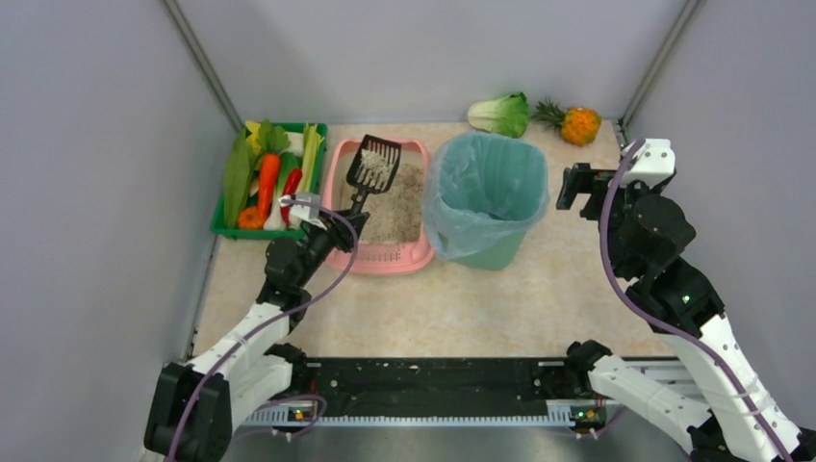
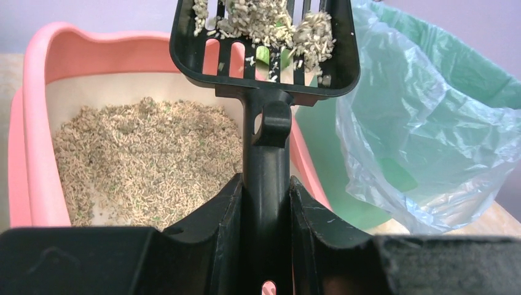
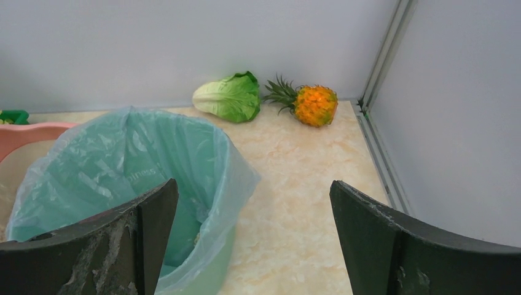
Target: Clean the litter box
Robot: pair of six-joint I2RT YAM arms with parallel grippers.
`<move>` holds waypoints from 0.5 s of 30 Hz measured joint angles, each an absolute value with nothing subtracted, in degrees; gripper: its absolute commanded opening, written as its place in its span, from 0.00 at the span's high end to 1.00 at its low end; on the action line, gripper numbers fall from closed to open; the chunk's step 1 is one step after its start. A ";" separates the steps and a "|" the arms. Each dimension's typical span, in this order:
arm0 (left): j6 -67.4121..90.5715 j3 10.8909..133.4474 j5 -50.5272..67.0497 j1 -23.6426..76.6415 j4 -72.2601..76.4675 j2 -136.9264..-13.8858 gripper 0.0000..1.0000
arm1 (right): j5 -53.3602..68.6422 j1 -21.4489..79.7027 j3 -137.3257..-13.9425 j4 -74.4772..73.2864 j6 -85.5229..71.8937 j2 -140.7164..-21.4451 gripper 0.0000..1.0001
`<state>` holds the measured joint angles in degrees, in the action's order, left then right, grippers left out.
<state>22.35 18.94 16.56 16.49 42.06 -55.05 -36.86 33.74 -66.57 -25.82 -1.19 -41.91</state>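
Worth watching first, at the litter box (image 1: pixel 383 260) itself: pellets sifting through the slots of the black scoop (image 1: pixel 373 164). Harmless while above the litter (image 2: pixel 147 153), messy once past the box's right wall. Likely cause: a jolt or a sideways tilt on the way across, with the load heaped loosely and bits of green mixed in.

Next risk, just right of the box: snagging the slack bag rim of the teal bin (image 1: pixel 493 252) with the scoop's lip, dragging the liner inward or nudging the bin. Also possible: the handle twisting in a narrow pinch under the load's weight.

Position: box below and ahead of the left gripper (image 1: pixel 332 219), with the jaws clamped hard on the scoop's handle over the box's near left corner and the scoop head raised toward the far end.

Just left of the box: the green crate (image 1: pixel 223 229).

Well right of the box, beyond the bin: the right gripper (image 3: pixel 252 190), jaws spread wide, holding nothing.
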 measured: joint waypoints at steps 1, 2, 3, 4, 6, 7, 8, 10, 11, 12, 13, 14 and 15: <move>22.41 18.37 16.78 16.47 42.52 -54.06 1.00 | -36.82 33.74 -66.57 -25.80 -1.28 -41.89 0.07; 22.37 18.26 17.41 16.38 42.78 -53.56 1.00 | -36.77 33.74 -66.57 -25.80 -1.30 -41.89 0.06; 22.35 18.35 17.91 16.38 42.89 -53.43 1.00 | -36.73 33.74 -66.57 -25.78 -1.32 -41.91 0.06; 22.35 18.41 17.98 16.38 42.22 -52.99 1.00 | -36.67 33.74 -66.57 -25.80 -1.34 -41.93 0.06; 22.46 18.11 17.37 16.38 41.32 -51.81 1.00 | -36.47 33.74 -66.57 -25.78 -1.45 -42.04 0.06; 22.48 17.91 17.10 16.38 41.32 -51.31 1.00 | -36.34 33.74 -66.57 -25.78 -1.61 -42.13 0.06; 22.33 17.87 17.17 16.38 41.08 -51.00 1.00 | -36.32 33.74 -66.57 -25.78 -1.61 -42.15 0.06; 20.86 18.65 17.06 16.36 37.34 -50.24 1.00 | -36.25 33.74 -66.57 -25.78 -1.61 -42.19 0.06; 20.34 19.16 16.71 16.38 35.05 -49.91 1.00 | -36.21 33.74 -66.57 -25.76 -1.63 -42.19 0.07; 19.66 19.57 16.21 16.38 33.08 -49.56 1.00 | -36.18 33.74 -66.57 -25.76 -1.65 -42.19 0.06; 19.14 19.77 15.77 16.38 31.75 -49.23 1.00 | -36.16 33.74 -66.57 -25.76 -1.67 -42.19 0.06; 18.35 20.01 15.51 16.38 30.41 -49.06 1.00 | -36.16 33.74 -66.57 -25.76 -1.69 -42.19 0.06; 17.34 20.64 15.22 16.38 28.01 -48.97 1.00 | -36.16 33.74 -66.57 -25.76 -1.72 -42.19 0.07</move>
<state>17.34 20.64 15.22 16.38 28.01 -48.97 -36.16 33.74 -66.57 -25.76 -1.72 -42.19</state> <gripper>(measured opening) 0.324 0.937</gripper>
